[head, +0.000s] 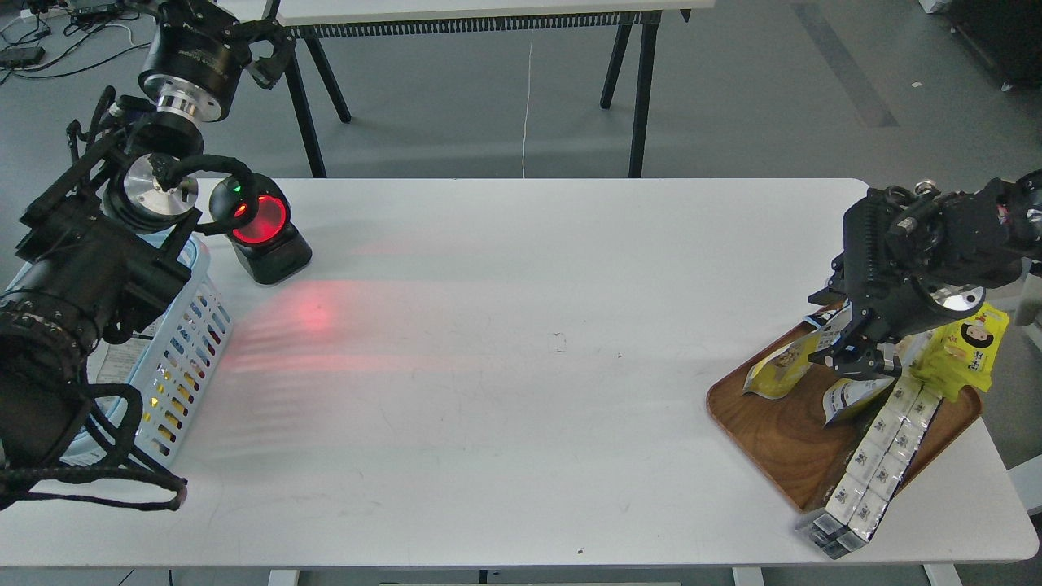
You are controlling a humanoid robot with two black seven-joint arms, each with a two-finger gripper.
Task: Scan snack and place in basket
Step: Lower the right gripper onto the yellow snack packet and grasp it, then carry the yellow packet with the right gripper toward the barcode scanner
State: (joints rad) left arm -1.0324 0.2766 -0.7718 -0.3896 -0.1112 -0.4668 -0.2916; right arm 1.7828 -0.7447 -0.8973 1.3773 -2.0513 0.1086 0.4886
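Under right gripper [855, 352]: snack [783, 368] half-hidden

The wide white table [521, 325] looks smooth and matt, faintly scuffed; the light blue slotted plastic basket [189, 342] has a slight sheen. The brown rounded wooden tray [773, 431] shows satin grain; the yellow and white-grey snack pouch [785, 366] looks like glossy, crinkled film.

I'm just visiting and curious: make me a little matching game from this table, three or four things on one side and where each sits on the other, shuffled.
Things:
1. scanner
2. basket
3. wooden tray
4. bright yellow pack with a cartoon face

Places:
A. far right, at the tray's back edge
B. left edge of the table, partly under the left arm
C. back left, glowing red onto the tabletop
D. right end of the table, holding snack packs

Pairs: 1-C, 2-B, 3-D, 4-A
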